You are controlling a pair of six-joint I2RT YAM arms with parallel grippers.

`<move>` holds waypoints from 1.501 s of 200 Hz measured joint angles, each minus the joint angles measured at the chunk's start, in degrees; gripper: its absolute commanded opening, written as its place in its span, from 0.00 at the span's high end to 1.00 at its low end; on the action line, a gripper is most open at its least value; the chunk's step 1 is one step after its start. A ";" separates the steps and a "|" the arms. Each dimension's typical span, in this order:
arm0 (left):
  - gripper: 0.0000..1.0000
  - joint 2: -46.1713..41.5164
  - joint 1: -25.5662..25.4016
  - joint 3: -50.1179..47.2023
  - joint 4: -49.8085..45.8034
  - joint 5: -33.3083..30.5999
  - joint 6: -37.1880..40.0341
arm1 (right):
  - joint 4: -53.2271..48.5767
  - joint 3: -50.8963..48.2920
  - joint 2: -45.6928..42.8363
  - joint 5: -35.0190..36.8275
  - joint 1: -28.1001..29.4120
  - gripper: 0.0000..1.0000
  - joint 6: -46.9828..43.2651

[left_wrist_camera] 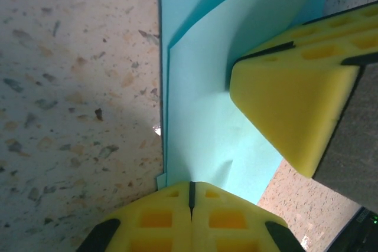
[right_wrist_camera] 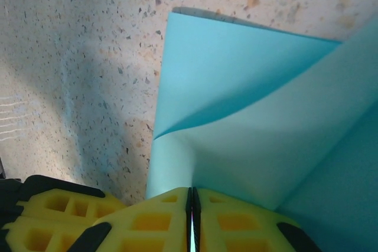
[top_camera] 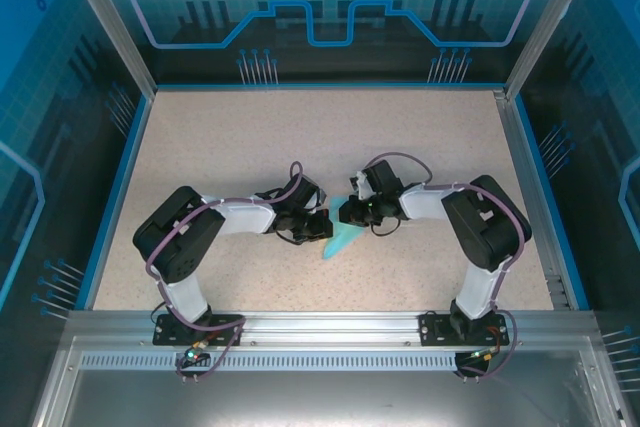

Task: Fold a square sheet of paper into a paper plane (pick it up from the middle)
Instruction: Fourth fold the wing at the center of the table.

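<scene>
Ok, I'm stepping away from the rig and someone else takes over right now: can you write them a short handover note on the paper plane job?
Left gripper: jaws shut, tips at the edge of the square sheet of paper, apparently pressing it to the table; a pinch cannot be confirmed.
Right gripper: jaws slightly open, seemingly around a flap of the sheet that curls up off the table.
Sheet: mid-table between both grippers, partly folded, layers overlapping.
Done: folding started.
To do: flatten this flap, finish the remaining folds; no pointed plane yet.
</scene>
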 measured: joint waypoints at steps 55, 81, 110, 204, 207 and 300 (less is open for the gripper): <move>1.00 0.04 0.00 -0.11 0.22 0.02 0.00 | -0.81 3.65 3.15 -2.97 -6.51 0.88 0.81; 1.00 0.04 0.00 -0.17 0.26 0.04 0.00 | -1.25 6.78 4.76 -0.48 -10.40 0.88 0.46; 1.00 0.04 0.00 -0.17 0.28 0.04 0.00 | -1.90 9.31 5.03 1.55 -12.63 0.87 -0.31; 1.00 0.04 0.00 -0.15 0.28 0.04 0.00 | -2.67 6.80 -1.79 0.94 -1.79 0.92 -0.26; 1.00 0.07 0.00 -0.15 0.28 0.04 0.00 | -2.56 6.60 -1.42 0.90 -1.73 0.92 -0.20; 1.00 0.09 0.00 -0.11 0.22 0.04 0.00 | 0.55 3.96 4.20 -3.28 -3.82 0.94 -0.26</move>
